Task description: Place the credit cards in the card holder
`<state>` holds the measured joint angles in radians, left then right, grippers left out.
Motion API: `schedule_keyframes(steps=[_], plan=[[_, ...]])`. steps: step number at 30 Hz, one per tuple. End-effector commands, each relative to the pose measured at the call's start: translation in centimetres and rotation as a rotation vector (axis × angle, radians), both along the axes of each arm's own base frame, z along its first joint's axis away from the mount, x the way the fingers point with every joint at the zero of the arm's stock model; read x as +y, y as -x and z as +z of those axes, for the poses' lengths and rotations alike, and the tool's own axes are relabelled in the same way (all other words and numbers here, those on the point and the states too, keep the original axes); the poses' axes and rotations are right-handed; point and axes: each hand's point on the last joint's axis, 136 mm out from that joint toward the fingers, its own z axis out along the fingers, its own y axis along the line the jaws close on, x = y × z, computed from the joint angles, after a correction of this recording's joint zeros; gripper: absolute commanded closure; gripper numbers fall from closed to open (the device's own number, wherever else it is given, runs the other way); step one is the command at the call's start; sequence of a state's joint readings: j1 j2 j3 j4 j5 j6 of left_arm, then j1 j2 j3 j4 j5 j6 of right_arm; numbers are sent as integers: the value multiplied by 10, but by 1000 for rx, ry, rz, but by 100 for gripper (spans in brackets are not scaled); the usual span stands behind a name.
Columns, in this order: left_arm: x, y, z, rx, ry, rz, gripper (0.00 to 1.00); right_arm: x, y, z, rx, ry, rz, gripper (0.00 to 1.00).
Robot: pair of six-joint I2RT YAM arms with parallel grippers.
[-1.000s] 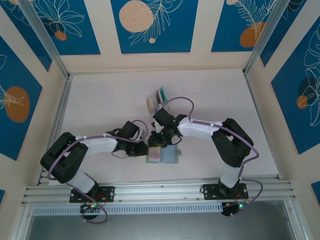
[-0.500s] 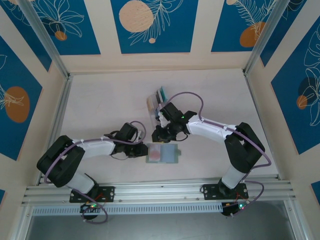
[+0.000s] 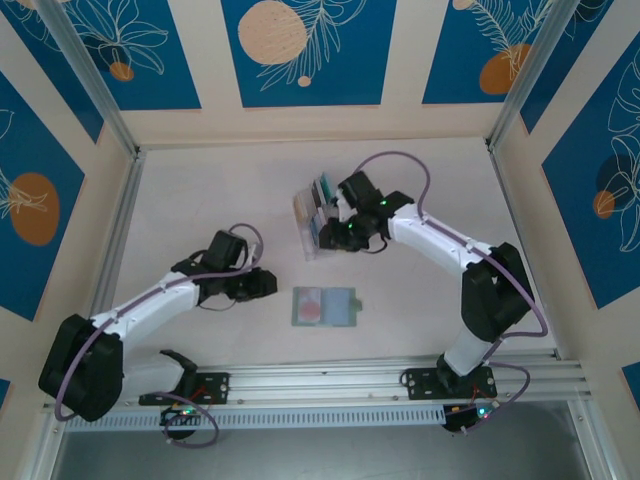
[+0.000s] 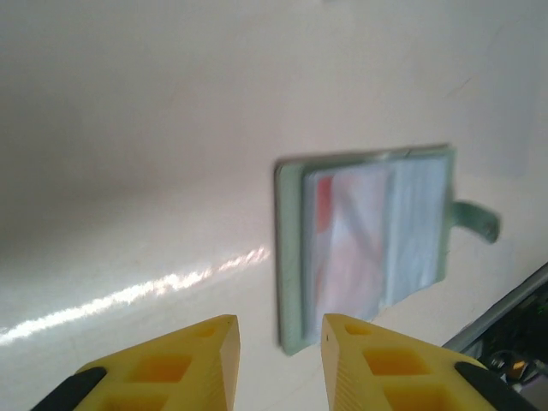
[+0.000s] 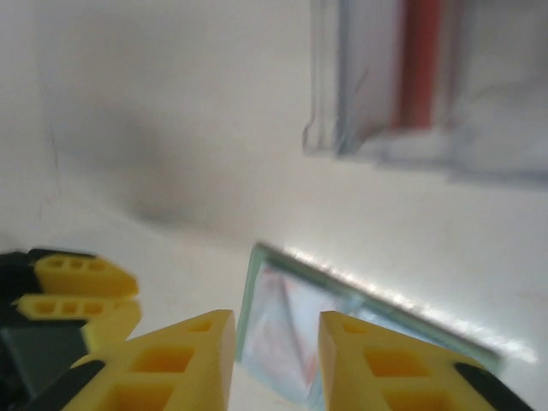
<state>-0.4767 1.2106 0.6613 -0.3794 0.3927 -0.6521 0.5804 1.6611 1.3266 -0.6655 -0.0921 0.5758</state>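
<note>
The card holder [image 3: 323, 306] lies open and flat on the table, sage-green with a pale pink and a light-blue pocket. A red-and-pink credit card [image 4: 342, 231] sits in its pink pocket, and its snap tab [image 4: 475, 223] sticks out on one side. My left gripper [image 3: 264, 284] is a short way left of the holder, open and empty. My right gripper [image 3: 328, 238] hovers above the table beside the clear rack [image 3: 316, 215], also open and empty. More credit cards stand in that rack, teal ones [image 3: 322, 188] and a red one [image 5: 420, 68].
The rack stands behind the holder, at mid table. Aluminium rails [image 3: 320, 380] run along the near edge, with posts and patterned walls around the workspace. Bare table lies left of the left arm and to the far right.
Both grippers have drawn away from the card holder: the left one slid left, the right one moved back toward the rack. Both jaws stand a little wider.
</note>
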Motion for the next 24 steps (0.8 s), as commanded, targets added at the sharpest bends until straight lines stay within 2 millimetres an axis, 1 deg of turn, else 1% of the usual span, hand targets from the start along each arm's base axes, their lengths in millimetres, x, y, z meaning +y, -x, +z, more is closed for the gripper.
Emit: schedule_keyframes(steps=[1, 3, 6, 9, 11, 14, 17, 20, 24], plan=[[-1, -16, 22, -36, 44, -4, 69, -15, -14, -3, 3, 76, 6, 64], [-8, -32, 30, -46, 91, -1, 69, -14, -27, -4, 7, 75, 9, 64], [-20, -56, 36, -52, 149, 2, 70, -10, -40, -7, 13, 77, 18, 63], [-30, -79, 34, -51, 170, 1, 70, -5, -52, -11, 15, 78, 20, 63], [-37, -91, 32, -47, 180, -5, 70, 0, -58, -11, 8, 74, 29, 63], [-48, -106, 25, -27, 204, -13, 70, 2, -68, -18, 15, 94, 30, 63], [-53, -116, 16, -11, 209, -13, 71, 8, -72, -20, 21, 78, 44, 63], [-56, -122, 11, -2, 207, -12, 71, 14, -74, -23, 33, 58, 58, 63], [-58, -125, 5, 6, 212, -11, 71, 15, -76, -30, 46, 74, 55, 63]])
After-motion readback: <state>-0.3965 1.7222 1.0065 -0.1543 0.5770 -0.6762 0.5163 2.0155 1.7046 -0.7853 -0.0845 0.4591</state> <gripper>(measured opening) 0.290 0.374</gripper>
